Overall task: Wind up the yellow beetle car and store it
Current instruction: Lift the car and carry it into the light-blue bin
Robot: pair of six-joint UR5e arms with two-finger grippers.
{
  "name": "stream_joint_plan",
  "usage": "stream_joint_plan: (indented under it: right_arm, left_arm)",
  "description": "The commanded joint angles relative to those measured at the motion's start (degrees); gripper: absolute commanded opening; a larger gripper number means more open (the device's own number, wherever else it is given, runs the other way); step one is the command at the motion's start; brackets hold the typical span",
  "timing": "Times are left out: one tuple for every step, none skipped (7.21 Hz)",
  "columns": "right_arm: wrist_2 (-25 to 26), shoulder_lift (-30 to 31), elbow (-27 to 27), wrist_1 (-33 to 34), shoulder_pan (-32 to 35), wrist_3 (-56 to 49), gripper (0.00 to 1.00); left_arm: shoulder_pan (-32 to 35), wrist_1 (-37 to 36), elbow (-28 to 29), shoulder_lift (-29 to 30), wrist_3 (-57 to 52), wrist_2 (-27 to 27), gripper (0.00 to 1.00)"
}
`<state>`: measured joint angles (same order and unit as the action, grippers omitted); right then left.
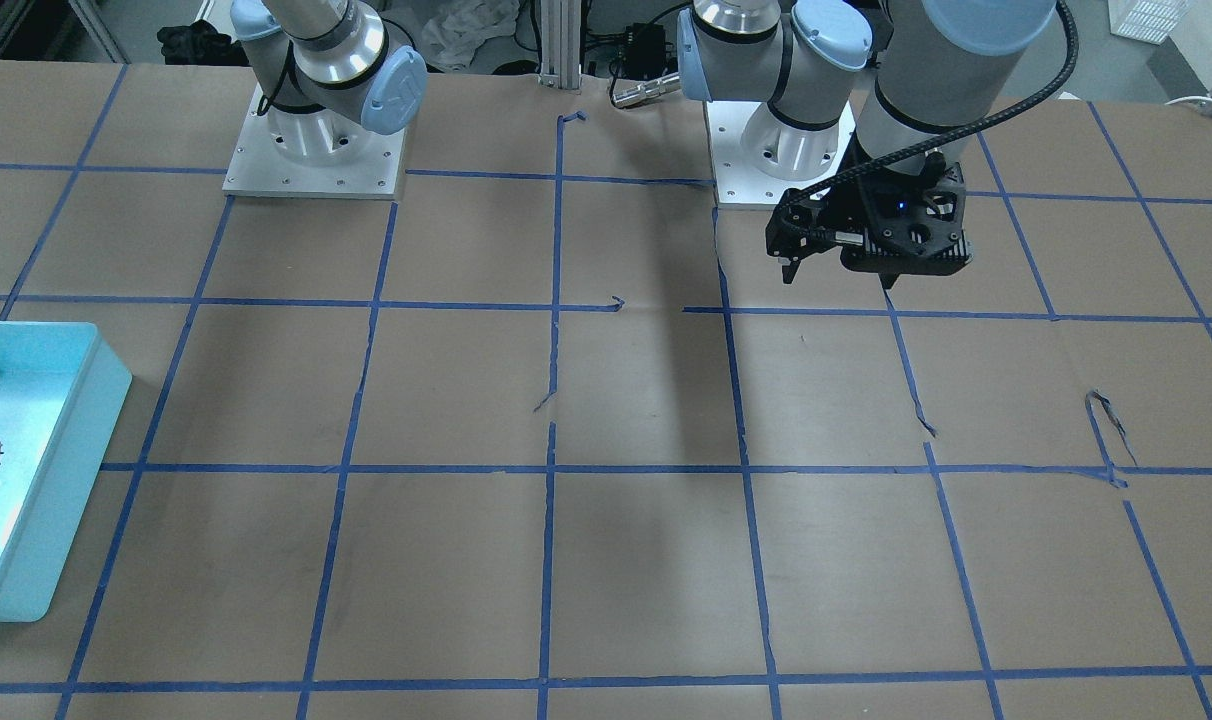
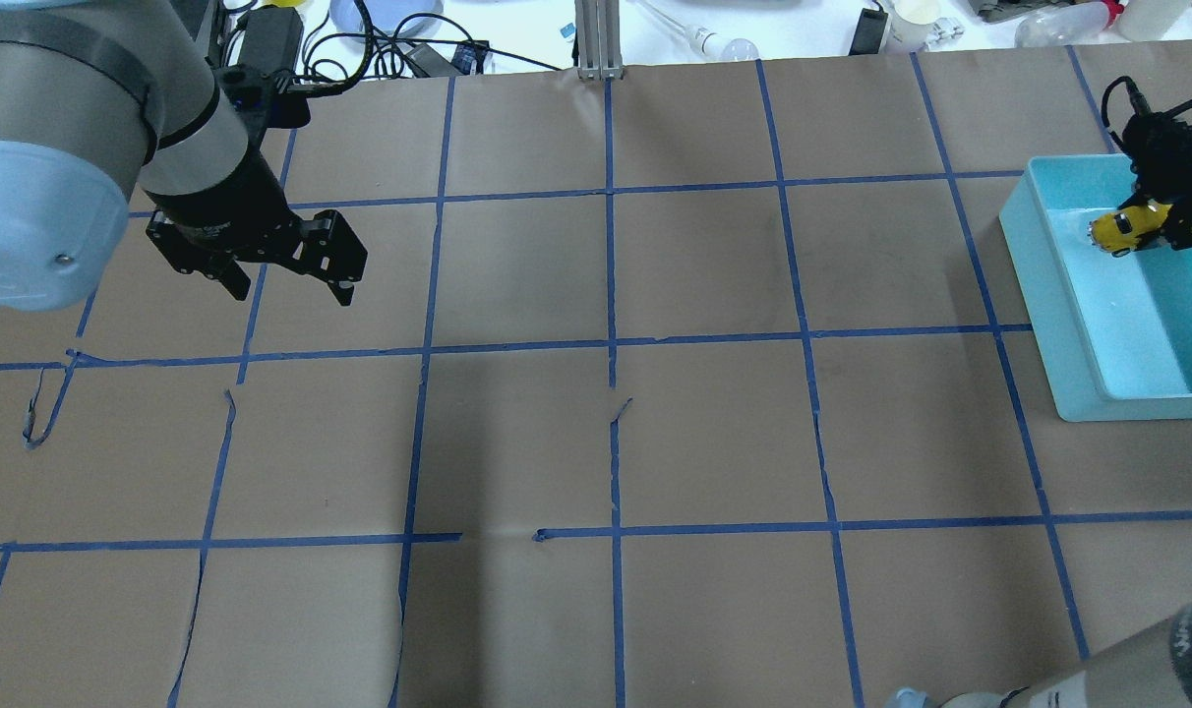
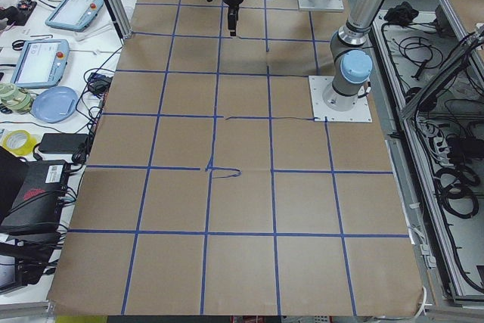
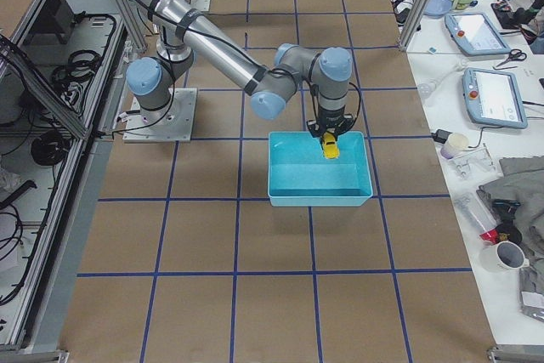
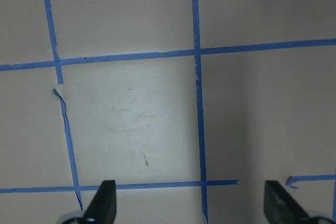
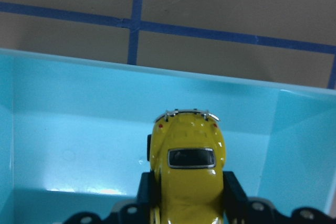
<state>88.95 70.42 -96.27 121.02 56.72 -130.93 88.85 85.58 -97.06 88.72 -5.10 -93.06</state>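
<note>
Right wrist view: small glossy yellow beetle toy car [image 6: 186,156] is clamped between the black fingers [image 6: 233,187] of the right end effector [image 6: 189,190], silver bumper end pointing away from the camera. Near end of the car is cut off by the frame edge, and one wheel shows ahead of the fingers. Car is held above the turquoise plastic bin [image 6: 79,93], close to one wall. Front-facing view catches only a sliver of the car at the frame edge, and the right end effector is out of shot there. Overhead view crops the bin on one side. Beyond the bin: brown paper tabletop [image 5: 131,119] with blue tape grid [image 5: 199,108], tape torn and lifted in spots. Well apart, at the far end, left end effector [image 5: 191,200] hangs over the paper, jaws wide apart; only the fingertips show in its wrist view.
</note>
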Motion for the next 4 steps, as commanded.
stream_joint_plan:
  right_arm:
    - [-1.76,-2.03,-3.65,0.8,-3.53,-3.45,0.03]
    - [-1.68,-3.96,-4.01,1.76,-3.72,-3.46,0.03]
    - [-1.24,-5.2,-4.1,3.59,-3.98,-3.02,0.04]
    - [-0.98,-5.3,-4.1,3.7,-3.99,-3.02,0.12]
  left_arm:
    - [-0.43,-1.29,0.2,-0.12,0.44,1.64,1.0]
    - [-0.34,-1.38,-0.06,-0.13,0.53,1.48,1.0]
    - [-0.34,-1.38,-0.24,-0.04,0.18,1.05,1.0]
    - [-0.34,-1.46,-0.24,-0.04,0.01,1.13,1.0]
